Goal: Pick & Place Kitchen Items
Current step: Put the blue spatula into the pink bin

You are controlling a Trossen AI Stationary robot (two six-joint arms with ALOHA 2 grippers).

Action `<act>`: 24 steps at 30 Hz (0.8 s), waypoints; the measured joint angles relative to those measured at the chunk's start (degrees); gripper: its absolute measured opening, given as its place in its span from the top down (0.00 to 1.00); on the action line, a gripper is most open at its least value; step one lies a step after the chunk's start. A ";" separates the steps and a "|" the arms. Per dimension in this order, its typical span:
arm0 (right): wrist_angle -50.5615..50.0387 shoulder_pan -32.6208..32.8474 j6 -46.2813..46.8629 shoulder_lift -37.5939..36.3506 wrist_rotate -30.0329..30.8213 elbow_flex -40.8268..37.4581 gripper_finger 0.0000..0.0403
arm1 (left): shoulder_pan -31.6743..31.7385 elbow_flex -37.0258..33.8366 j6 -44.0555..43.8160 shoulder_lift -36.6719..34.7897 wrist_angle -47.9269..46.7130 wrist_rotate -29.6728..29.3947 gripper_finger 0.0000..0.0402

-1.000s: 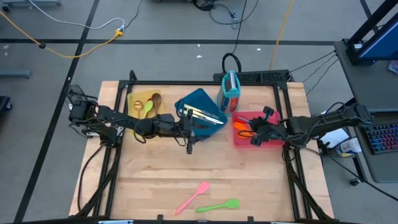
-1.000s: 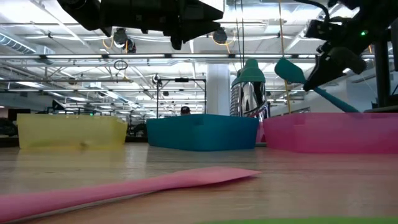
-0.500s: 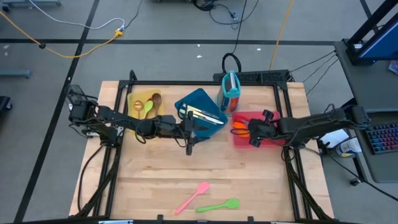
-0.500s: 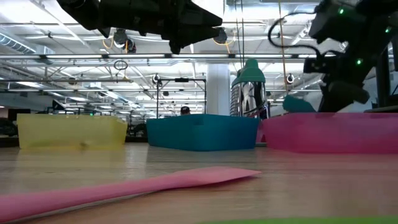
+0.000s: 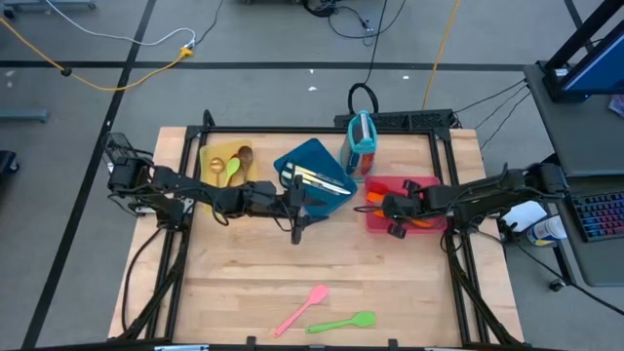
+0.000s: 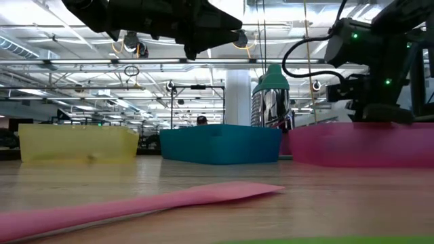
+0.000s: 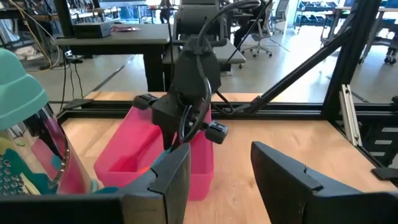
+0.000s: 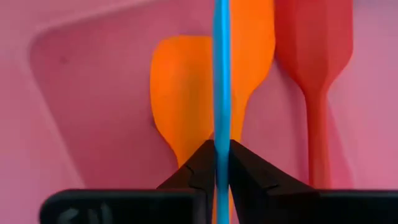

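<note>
The right gripper (image 8: 221,163) sits low inside the red tray (image 5: 427,185) at the table's 3 o'clock side, jaws clamped on a thin blue utensil (image 8: 221,74) held edge-on above an orange spatula (image 8: 177,93) and a red spatula (image 8: 314,56). The left gripper (image 7: 217,168), jaws apart, hovers over the blue tray (image 5: 322,156) near centre.

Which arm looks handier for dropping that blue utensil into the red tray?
Right. The right gripper already pinches the blue utensil just above the red tray. The left gripper hangs open by the blue tray, empty.
</note>
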 joint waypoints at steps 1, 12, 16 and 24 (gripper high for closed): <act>0.55 0.00 0.02 0.42 0.01 0.00 0.90 | -0.07 0.00 0.02 0.00 -0.21 0.00 0.56; 3.86 0.00 -1.66 1.06 0.04 0.00 0.68 | -1.84 0.00 -1.33 0.00 -4.00 0.00 0.56; 3.74 0.00 -1.66 0.76 0.04 0.06 0.66 | -2.69 0.00 -2.38 0.00 -5.53 0.00 0.56; 3.82 0.00 -3.39 -3.02 0.13 3.53 0.66 | -5.04 0.00 -6.76 0.00 -8.72 0.05 0.56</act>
